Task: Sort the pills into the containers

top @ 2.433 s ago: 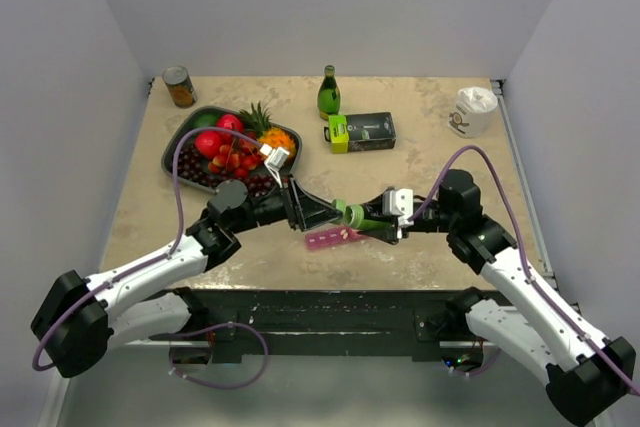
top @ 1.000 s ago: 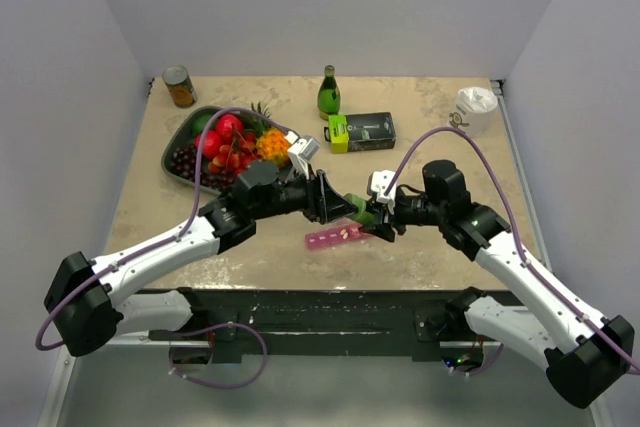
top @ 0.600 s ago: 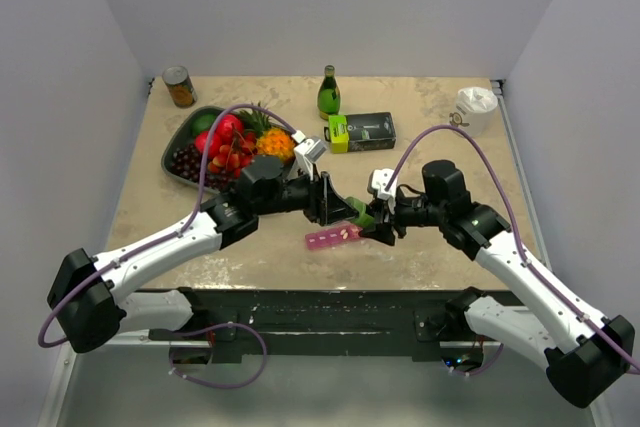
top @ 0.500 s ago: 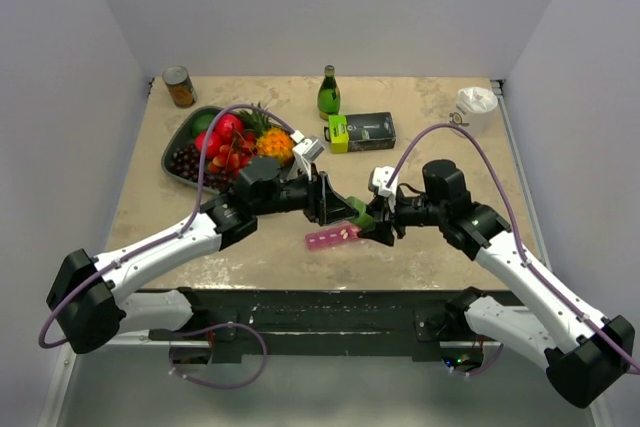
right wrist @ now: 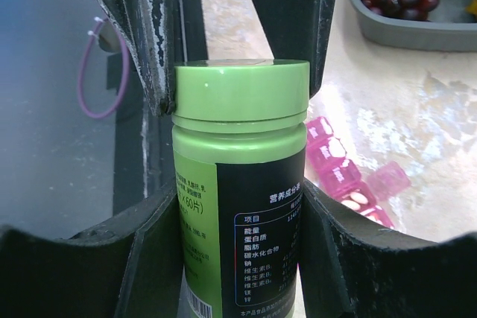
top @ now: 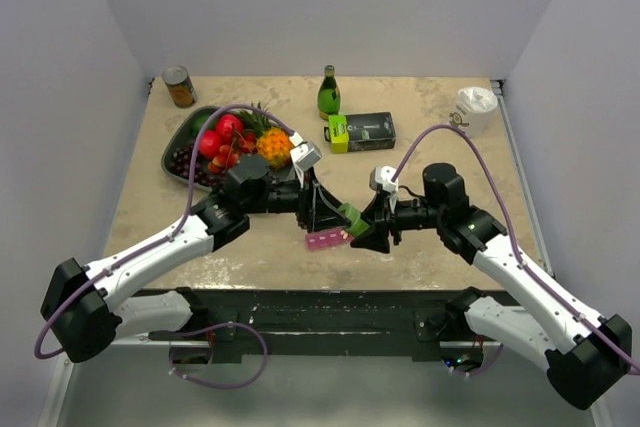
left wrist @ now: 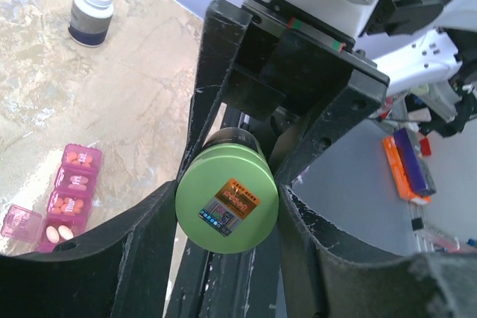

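Note:
A small green bottle (top: pixel 350 216) with a black label is held in the air between both grippers, well above the pink pill organiser (top: pixel 325 240). My right gripper (right wrist: pixel 238 240) is shut on the bottle's body (right wrist: pixel 246 221). My left gripper (left wrist: pixel 227 202) is shut on its green cap (left wrist: pixel 226 201); the left fingers (right wrist: pixel 292 13) flank the cap in the right wrist view. The organiser lies on the table with one lid open and orange-pink pills inside (left wrist: pixel 67 200); it also shows in the right wrist view (right wrist: pixel 346 176).
A small dark bottle with a white cap (left wrist: pixel 91 11) stands on the table. A grey fruit tray (top: pixel 176 153), a can (top: pixel 180 87), a green glass bottle (top: pixel 329 94), a black-and-green box (top: pixel 361 132) and a white cup (top: pixel 472 110) stand farther back.
Both grippers, still joined on the green bottle, have shifted a little toward the near edge. Both wrists have turned.

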